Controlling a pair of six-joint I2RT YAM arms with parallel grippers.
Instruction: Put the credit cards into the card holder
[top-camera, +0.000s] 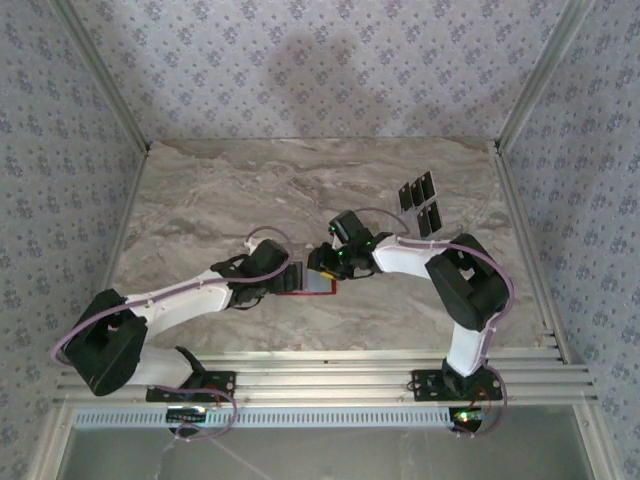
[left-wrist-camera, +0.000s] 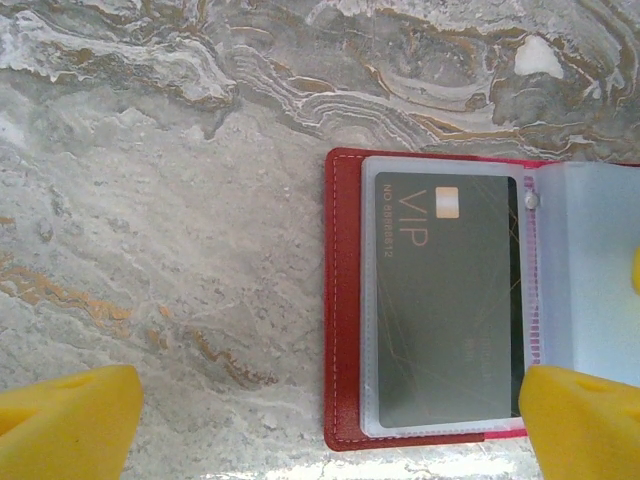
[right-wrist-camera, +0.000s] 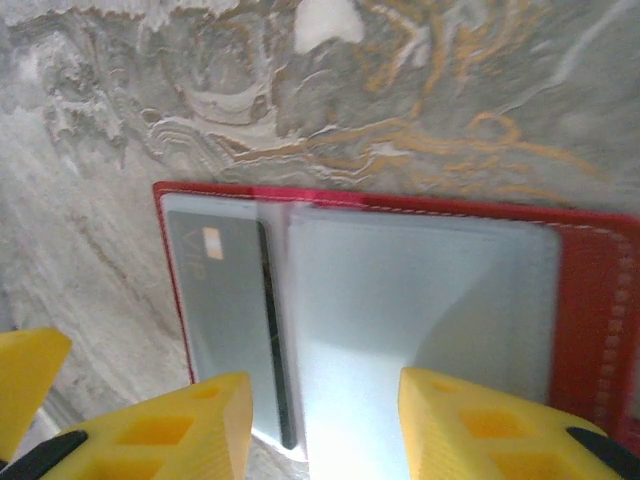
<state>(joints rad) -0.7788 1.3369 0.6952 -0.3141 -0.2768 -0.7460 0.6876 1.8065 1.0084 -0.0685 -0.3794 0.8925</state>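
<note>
The card holder (top-camera: 312, 284) lies open and flat on the marble table (top-camera: 200, 190), at the near centre, between the two wrists. Its red cover (left-wrist-camera: 345, 300) faces down and its clear sleeves (right-wrist-camera: 420, 310) face up. One dark card marked VIP (left-wrist-camera: 445, 300) sits fully inside the left-hand sleeve, its long sides parallel to the spine; the right wrist view shows the same card (right-wrist-camera: 225, 310) behind the sleeve film. Five loose credit cards (top-camera: 421, 201) lie on the table toward the far right, grouped close together and well apart from the card holder. The left gripper (left-wrist-camera: 320, 430) is at the left end of the card holder with its jaws spread wide: one yellow finger (left-wrist-camera: 65, 425) is over bare table, the other (left-wrist-camera: 580, 420) over the near edge of the card holder beside the spine. Nothing is pinched between them. The right gripper (right-wrist-camera: 325, 430) is over the right half of the card holder, jaws partly spread, with the clear sleeves visible in the gap between the fingers (right-wrist-camera: 170, 430). Whether the fingertips press on the sleeves cannot be told.
</note>
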